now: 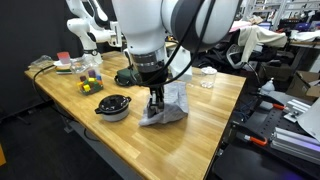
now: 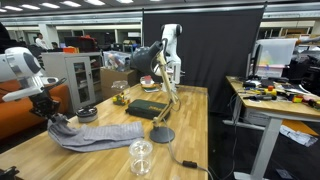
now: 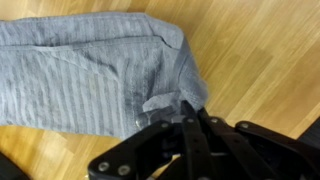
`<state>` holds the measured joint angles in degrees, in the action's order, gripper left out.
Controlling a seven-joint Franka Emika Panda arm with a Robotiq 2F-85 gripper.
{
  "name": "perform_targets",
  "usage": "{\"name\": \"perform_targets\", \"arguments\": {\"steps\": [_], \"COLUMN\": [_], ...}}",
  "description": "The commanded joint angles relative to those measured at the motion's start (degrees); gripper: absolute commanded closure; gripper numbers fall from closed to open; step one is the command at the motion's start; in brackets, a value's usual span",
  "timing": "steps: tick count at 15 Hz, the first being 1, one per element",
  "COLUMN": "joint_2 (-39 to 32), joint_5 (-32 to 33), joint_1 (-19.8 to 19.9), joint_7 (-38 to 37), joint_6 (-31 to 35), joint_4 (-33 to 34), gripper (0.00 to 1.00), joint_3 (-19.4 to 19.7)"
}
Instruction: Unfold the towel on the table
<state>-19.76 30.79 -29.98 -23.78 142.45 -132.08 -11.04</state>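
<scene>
Towel (image 3: 90, 70): grey, striped, lying on the wood table (image 3: 260, 60) directly under and ahead of the pincer (image 3: 188, 118). Pincer fingers are pressed together on a small flap at the towel's near edge in the wrist view. An exterior view (image 2: 100, 133) agrees: the cloth rises to the fingertips, and the rest trails flat away from them along the table.

Handling, my read: light, soft, zero stiffness. It'll drape and drag rather than hold shape. Friction on bare wood looks low, so the whole thing may slide instead of opening. One layer is visibly doubled over beside the fingers. A corner or the free hem of that top layer is the place to hold; a mid-panel pinch risks catching both layers. Can't tell whether the current pinch has one layer or two.

Arm (image 1: 150, 40): wrist pointing nearly straight down, pincer low, a little above the table, over the towel's end (image 1: 172, 108).

Further out: dark bowl (image 1: 113, 107) just to one side of the pincer, apart from the cloth. Glass jar (image 2: 141, 155) and flat black disc (image 2: 162, 134) sit near the towel's far end, the one away from the pincer. A long pull that way could bump them.
</scene>
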Motion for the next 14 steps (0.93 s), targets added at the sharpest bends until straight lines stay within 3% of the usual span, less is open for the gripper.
{"name": "perform_targets", "arguments": {"steps": [1,8,14], "joint_2": [1.6,1.3,0.0], "joint_5": [1.0,2.4,7.3], "joint_1": [0.1,-0.6,-3.4], "joint_7": [1.7,4.2,8.2], "joint_6": [1.2,2.4,-0.3], "joint_4": [-2.8,-3.9,-2.4], "gripper": [0.99,0.99,0.99], "joint_3": [-0.9,-1.9,-4.2]}}
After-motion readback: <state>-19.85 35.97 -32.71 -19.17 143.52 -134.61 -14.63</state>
